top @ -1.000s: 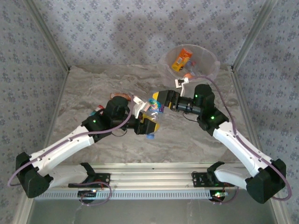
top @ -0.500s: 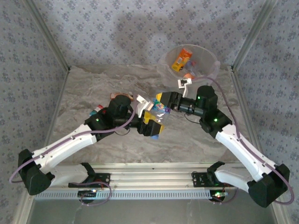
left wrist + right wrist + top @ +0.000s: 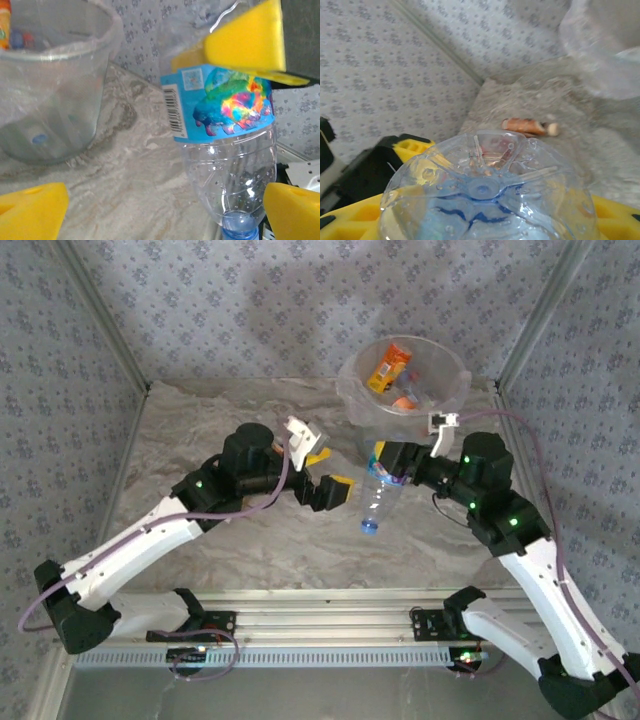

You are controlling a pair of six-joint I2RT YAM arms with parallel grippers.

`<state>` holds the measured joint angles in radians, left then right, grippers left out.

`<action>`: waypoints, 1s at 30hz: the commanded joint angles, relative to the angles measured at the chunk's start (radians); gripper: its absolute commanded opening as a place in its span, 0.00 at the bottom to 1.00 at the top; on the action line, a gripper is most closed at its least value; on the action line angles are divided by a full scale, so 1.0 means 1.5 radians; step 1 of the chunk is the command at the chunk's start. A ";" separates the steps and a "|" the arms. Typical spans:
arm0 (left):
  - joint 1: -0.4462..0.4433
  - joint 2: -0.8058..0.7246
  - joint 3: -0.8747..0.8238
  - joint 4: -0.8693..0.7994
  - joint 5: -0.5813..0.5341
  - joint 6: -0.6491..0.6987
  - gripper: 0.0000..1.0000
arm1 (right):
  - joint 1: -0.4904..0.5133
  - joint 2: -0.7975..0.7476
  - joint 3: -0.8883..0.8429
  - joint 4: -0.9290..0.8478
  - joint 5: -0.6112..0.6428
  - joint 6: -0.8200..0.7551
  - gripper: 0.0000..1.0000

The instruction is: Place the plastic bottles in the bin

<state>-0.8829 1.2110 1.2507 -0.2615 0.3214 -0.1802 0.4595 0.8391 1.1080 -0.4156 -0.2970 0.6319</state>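
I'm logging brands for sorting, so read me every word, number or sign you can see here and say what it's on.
No text here is legible.
On the clear bottle, the blue label shows no words, only a barcode with digits too small to read, a QR code and a rainbow animal picture.
On the orange bottle in the bin, the label print is too blurred to read.

White arms [image 3: 150, 540] with black joints [image 3: 248, 445], purple cables [image 3: 230, 521] (green lights [image 3: 199, 483] aglow) and yellow fingers [image 3: 30, 210].
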 commanded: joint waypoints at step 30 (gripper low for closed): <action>0.024 -0.051 -0.121 0.080 -0.045 0.073 1.00 | -0.116 0.301 0.404 0.040 0.358 -0.242 0.59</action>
<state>-0.8375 1.1572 1.0702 -0.1509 0.2745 -0.1017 0.3214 1.2480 1.6497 -0.4633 0.2108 0.2687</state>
